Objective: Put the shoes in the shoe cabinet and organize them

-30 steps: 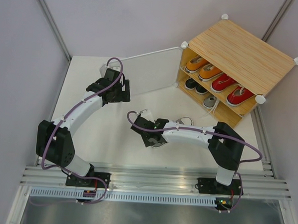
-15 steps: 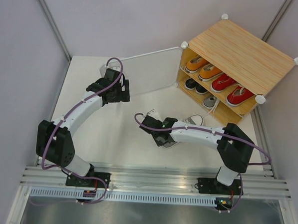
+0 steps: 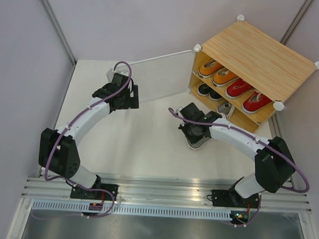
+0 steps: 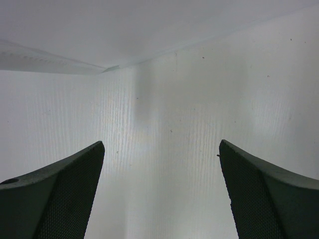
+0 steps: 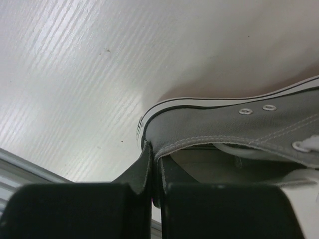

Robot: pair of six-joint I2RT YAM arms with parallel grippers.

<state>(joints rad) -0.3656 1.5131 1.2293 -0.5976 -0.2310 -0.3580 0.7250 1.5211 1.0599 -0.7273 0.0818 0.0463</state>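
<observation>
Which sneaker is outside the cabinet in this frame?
The grey sneaker, pinched at its collar by the shut right gripper, in front of the shoe cabinet. The orange pair and red pair sit on its upper shelf.

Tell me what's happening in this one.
The right gripper is shut on the heel rim of a grey shoe, just in front of the open shoe cabinet. Inside, orange shoes and red shoes sit above black shoes. The left gripper is open and empty, by the swung-open door.
</observation>
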